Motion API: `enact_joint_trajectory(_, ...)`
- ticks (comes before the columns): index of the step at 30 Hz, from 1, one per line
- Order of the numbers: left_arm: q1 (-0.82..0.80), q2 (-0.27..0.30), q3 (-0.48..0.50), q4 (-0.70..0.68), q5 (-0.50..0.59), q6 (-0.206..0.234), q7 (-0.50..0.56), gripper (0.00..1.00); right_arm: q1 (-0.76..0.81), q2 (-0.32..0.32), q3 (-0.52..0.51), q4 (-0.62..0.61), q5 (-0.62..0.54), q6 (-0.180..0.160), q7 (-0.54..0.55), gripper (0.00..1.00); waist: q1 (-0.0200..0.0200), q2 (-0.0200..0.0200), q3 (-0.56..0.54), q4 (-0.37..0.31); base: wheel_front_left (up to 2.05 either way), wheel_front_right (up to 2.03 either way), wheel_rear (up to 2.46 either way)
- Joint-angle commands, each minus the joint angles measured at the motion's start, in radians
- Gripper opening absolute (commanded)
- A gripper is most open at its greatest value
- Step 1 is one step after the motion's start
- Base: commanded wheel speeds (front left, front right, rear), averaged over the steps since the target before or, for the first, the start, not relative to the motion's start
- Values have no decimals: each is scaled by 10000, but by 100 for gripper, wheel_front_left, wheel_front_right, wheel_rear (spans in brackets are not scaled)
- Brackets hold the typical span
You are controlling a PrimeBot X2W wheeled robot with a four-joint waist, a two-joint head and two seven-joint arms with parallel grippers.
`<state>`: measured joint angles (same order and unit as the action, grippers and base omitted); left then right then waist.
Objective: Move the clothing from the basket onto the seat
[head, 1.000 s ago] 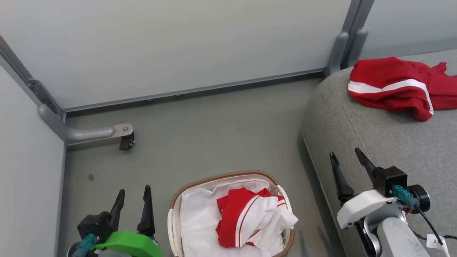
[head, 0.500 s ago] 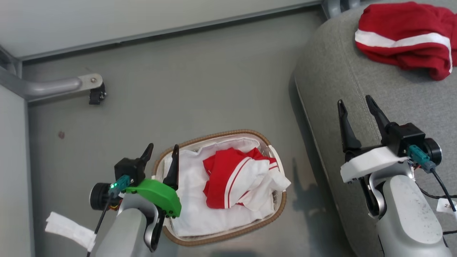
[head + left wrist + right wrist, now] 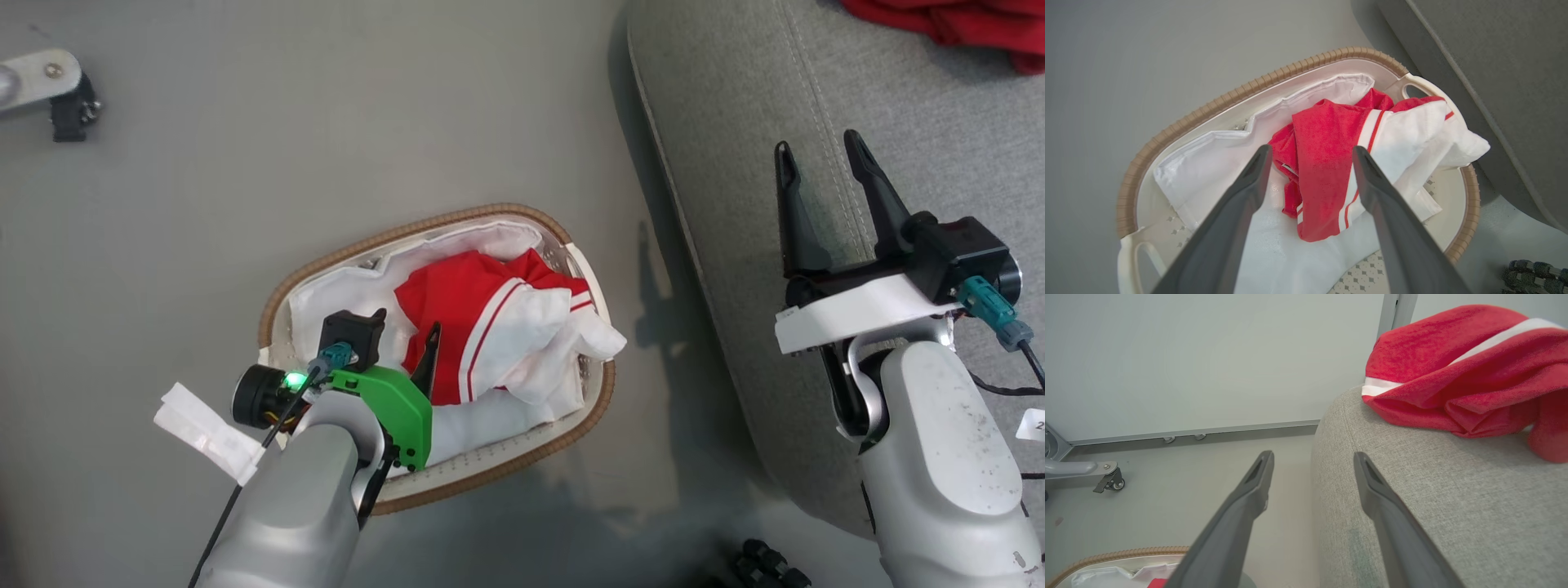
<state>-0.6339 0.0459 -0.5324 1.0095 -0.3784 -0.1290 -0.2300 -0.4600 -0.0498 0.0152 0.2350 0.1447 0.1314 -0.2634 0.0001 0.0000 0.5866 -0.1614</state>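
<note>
The seat, a big grey sofa, takes the robot's right side and already carries one red garment with a white stripe, heaped near its rounded corner, so about half the job looks done; the basket stands on the floor just beside the seat, handy for a short carry; the rest of the clothing, red with white sleeves, lies bunched on the white liner, its long axis roughly along the basket, a white sleeve end spilling over the rim toward the seat; the left tool hangs over that heap, fingers apart and empty, straddling the red fold, likely lining up a pinch; the right tool, likewise apart and empty, hovers above the seat's edge.
</note>
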Motion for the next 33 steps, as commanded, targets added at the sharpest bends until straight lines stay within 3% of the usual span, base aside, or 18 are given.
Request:
enact_joint_trajectory(1, -348, 82, -140, 151, -129, -26, 25, 100, -172, -14, 47, -123, 99, -14, -21, 100, -1, 0, 1042, -725, 0, 0, 0)
enact_joint_trajectory(9, -1243, 79, -661, 1216, -310, -27, 201, 100, -506, -15, 315, -529, 421, -14, -21, 100, -1, 0, 1921, -1016, 0, 0, 0)
enact_joint_trajectory(24, -2118, 97, -668, 2419, -742, -13, 637, 100, -682, -17, 746, -847, 747, -14, -21, 100, -1, 0, 2606, -1338, 0, 0, 0)
enact_joint_trajectory(25, -2080, 91, -723, 2393, -831, -17, 713, 91, -688, -15, 771, -853, 766, -14, -21, 100, -1, 0, 2622, -1364, 0, 0, 0)
enact_joint_trajectory(27, -1936, 78, -877, 2188, -1009, -21, 865, 59, -707, -17, 813, -853, 793, -14, -21, 100, -1, 0, 2651, -1418, 0, 0, 0)
enact_joint_trajectory(28, -1810, 75, -1006, 2003, -1158, -22, 953, 49, -720, -17, 841, -855, 820, -14, -21, 100, -1, 0, 2664, -1447, 0, 0, 0)
enact_joint_trajectory(33, -1583, 80, -1733, 982, -2039, -25, 1216, 29, -782, -15, 904, -879, 865, -14, -21, 100, -1, 0, 2718, -1541, 0, 0, 0)
